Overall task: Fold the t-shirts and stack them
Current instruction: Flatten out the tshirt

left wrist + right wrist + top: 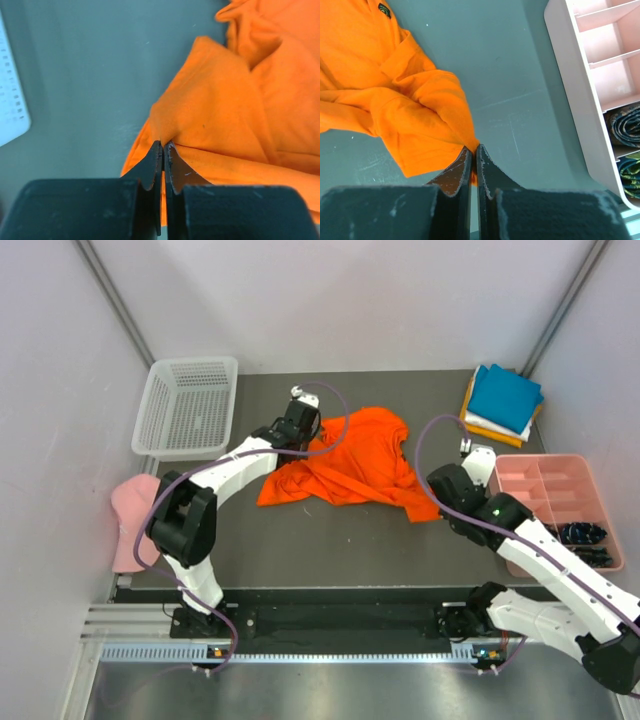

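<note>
The orange t-shirt (pixel 350 465) lies crumpled in the middle of the dark table. My left gripper (pixel 296 428) is at its far left edge, shut on a fold of the orange fabric (pixel 210 115), as the left wrist view shows at the fingertips (pixel 163 145). My right gripper (pixel 440 502) is at the shirt's near right corner, shut on a pinch of orange cloth (pixel 420 115). Folded t-shirts, teal blue (pixel 503 395) on top of white and amber yellow, are stacked at the far right corner.
A white mesh basket (pixel 187 408) stands at the far left. A pink compartment tray (pixel 555 505) with dark items sits on the right, also in the right wrist view (pixel 580 85). A pale pink cap (pixel 132 520) lies at the left edge.
</note>
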Robot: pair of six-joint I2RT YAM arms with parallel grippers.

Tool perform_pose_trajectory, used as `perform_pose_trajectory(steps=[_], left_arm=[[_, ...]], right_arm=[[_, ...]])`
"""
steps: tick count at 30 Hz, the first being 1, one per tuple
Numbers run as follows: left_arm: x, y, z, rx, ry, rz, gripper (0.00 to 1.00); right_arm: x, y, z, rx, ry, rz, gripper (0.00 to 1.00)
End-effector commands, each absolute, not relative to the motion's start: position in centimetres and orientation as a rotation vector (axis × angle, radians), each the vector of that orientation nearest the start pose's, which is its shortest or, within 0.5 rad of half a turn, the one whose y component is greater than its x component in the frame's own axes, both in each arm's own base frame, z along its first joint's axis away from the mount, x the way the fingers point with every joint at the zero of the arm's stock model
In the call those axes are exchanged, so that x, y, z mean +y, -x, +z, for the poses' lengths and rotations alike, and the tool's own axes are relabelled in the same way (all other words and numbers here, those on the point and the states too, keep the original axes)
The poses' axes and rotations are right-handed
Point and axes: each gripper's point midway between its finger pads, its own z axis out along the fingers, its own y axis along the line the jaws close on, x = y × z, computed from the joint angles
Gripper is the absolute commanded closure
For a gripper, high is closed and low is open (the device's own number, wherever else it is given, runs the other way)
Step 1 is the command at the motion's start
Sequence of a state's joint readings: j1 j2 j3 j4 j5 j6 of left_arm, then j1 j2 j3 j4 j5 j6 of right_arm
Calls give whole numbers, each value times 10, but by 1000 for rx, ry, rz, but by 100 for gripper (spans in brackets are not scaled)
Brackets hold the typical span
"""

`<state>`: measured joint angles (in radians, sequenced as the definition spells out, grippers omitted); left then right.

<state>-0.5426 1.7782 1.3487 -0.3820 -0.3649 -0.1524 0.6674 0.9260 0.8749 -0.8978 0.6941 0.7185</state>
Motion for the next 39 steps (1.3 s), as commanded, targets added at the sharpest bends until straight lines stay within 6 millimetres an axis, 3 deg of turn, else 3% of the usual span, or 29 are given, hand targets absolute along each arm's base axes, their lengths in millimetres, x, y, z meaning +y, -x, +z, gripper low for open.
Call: perform_pose_trajectory(steps=[1,4,11,13,15,16,17,18,19,21,26,28,30,31,32,34,35,36,37,38,39], left_arm=[[-187,-422,145,2242,-334,221,100],[-210,-415,131,2257,-451,280,100],[-285,-385,95,2249,-662,302,100],[-289,-381,91,2244,-675,326,100],[-291,-379,88,2240,-676,370,93],[-289,-378,87,2240,-680,394,60],[-289,-377,89,2234,-677,404,44],[-285,-377,92,2224,-658,424,35],[-285,-378,95,2218,-646,420,15],[-282,-378,109,2195,-615,406,3],[-279,-382,150,2146,-530,301,1],[-274,-384,156,2152,-487,242,1],[-278,-380,162,2165,-449,98,2],[-270,-384,164,2173,-411,61,3],[-270,-375,164,2194,-392,-40,3],[-263,-384,172,2168,-309,-169,4],[-263,-370,168,2187,-292,-306,5],[-265,-375,178,2134,-245,-397,7],[-254,-380,179,2125,-193,-451,7],[-247,-370,170,2135,-141,-512,7],[-252,-365,170,2118,-147,-598,8]], right_arm=[[67,-229,173,2209,-324,-129,100],[66,-227,172,2209,-327,-129,100],[62,-224,171,2208,-338,-133,100],[63,-223,172,2208,-340,-129,100],[62,-224,171,2209,-341,-134,100],[62,-223,171,2211,-339,-132,100],[63,-224,170,2210,-338,-131,100],[63,-224,170,2211,-336,-127,100],[64,-224,169,2215,-331,-127,100],[66,-225,168,2217,-326,-125,100],[70,-226,163,2233,-320,-114,100],[71,-227,163,2233,-318,-110,100],[71,-226,162,2234,-318,-111,100],[70,-226,163,2233,-318,-112,100],[71,-226,162,2235,-316,-112,100],[70,-226,161,2238,-313,-117,100],[70,-226,161,2237,-313,-116,100],[70,-226,161,2237,-311,-116,100],[70,-226,160,2237,-312,-115,100],[71,-227,160,2237,-312,-113,100],[71,-227,160,2237,-311,-112,100]])
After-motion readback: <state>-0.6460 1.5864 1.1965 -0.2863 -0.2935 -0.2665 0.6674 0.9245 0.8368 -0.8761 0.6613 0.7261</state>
